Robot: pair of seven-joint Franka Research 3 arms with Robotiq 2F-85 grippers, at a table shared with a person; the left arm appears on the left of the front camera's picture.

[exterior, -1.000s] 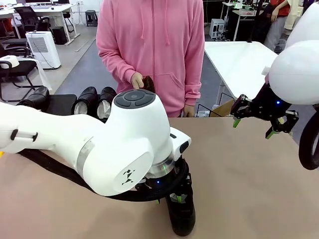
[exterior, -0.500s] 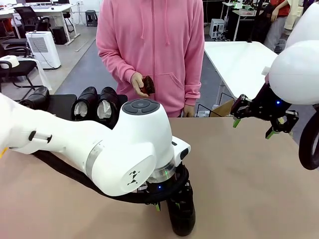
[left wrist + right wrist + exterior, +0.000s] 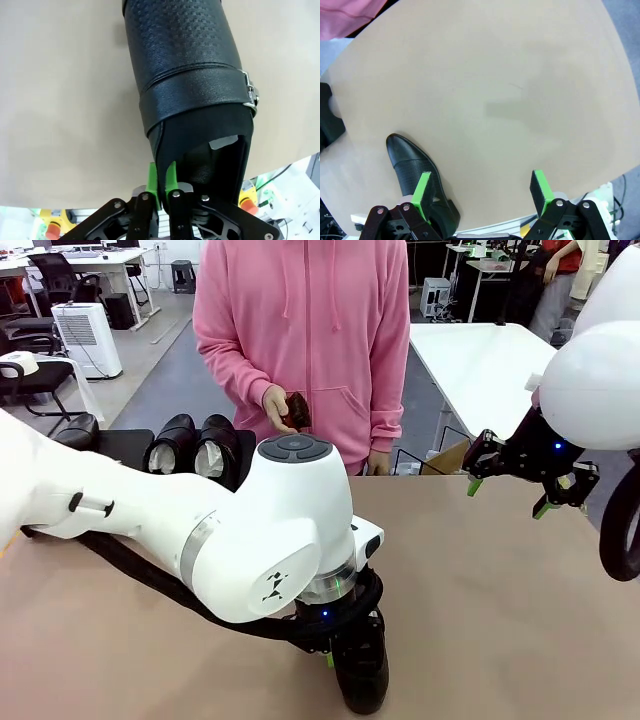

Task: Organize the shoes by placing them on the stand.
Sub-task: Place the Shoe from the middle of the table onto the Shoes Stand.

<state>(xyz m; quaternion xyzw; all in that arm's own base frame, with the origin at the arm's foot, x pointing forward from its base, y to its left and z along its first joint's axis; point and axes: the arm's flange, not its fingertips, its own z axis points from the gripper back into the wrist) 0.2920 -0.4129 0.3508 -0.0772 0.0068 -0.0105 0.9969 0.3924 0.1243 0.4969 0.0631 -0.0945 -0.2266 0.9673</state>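
One black shoe (image 3: 364, 672) lies on the tan table near its front edge. My left gripper (image 3: 333, 656) reaches down over its heel end. In the left wrist view the green pads (image 3: 152, 181) are pinched shut on the side rim of this shoe (image 3: 185, 65), which has a textured top and a buckled strap. Two more shoes (image 3: 192, 445) with white paper inside stand side by side on the stand (image 3: 125, 446) at the far left, and a third (image 3: 74, 431) sits at its left end. Above the table's right side my right gripper (image 3: 508, 496) hangs open, holding nothing.
A person in a pink hoodie stands at the far edge, one hand holding a small brown brush (image 3: 297, 408). My bulky left arm (image 3: 200, 540) covers the table's left and middle. The right wrist view shows bare table (image 3: 520, 90) beyond the shoe (image 3: 412, 167).
My left gripper has closed onto the shoe's rim, and the left arm has shifted slightly down and right. The person's hand kept the brush at about the same height. The right arm has not moved.
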